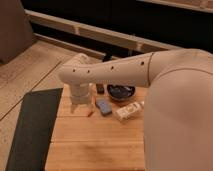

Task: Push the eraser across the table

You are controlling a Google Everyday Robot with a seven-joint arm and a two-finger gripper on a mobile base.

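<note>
Camera view. The white two-finger gripper (80, 104) is held well above the far left part of the light tan plank-topped wooden table (95, 145). It is partly open.

The flat blue rectangular block (104, 106), taken to be the eraser, lies on the table just to the right of the gripper. Contact is not established.

Step judged: approach not complete, push not yet begun. The next move is to close the gripper's fingers.

Obstacles noted:
- a white oblong packet (128, 111) just beside the eraser on its right
- a dark round bowl (121, 92) behind it
- a small orange piece (90, 114) in front of the gripper

A dark grey mat (30, 125) lies left of the table.
</note>
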